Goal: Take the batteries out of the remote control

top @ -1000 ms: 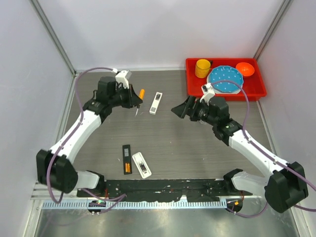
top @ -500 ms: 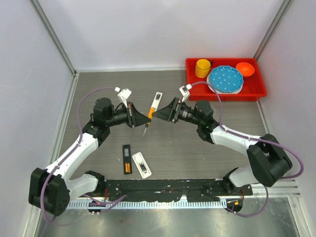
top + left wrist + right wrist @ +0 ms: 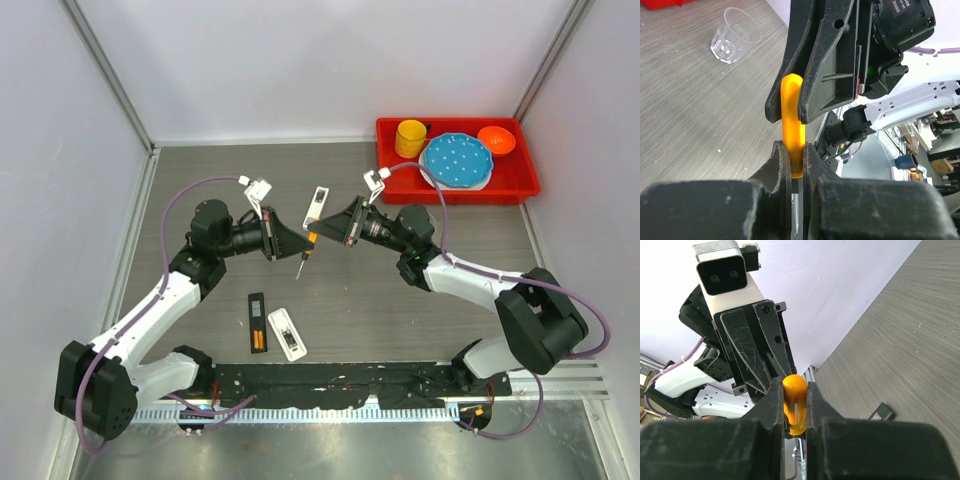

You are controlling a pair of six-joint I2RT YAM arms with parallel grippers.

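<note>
Fingers [image 3: 287, 240] tip-to-tip, level (both on screwdriver [image 3: 311, 238])

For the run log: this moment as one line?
left gripper: shut on screwdriver | right gripper: shut on screwdriver | phase: handover | batteries: in black remote, untouched

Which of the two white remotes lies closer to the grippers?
The far white remote, beside the screwdriver; the near white remote lies by the black rail.

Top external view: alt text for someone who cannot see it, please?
Above a grey table, the left pincer and the right pincer meet, both shut on one orange-handled screwdriver. Nearby lies an open black remote control holding orange batteries.
</note>
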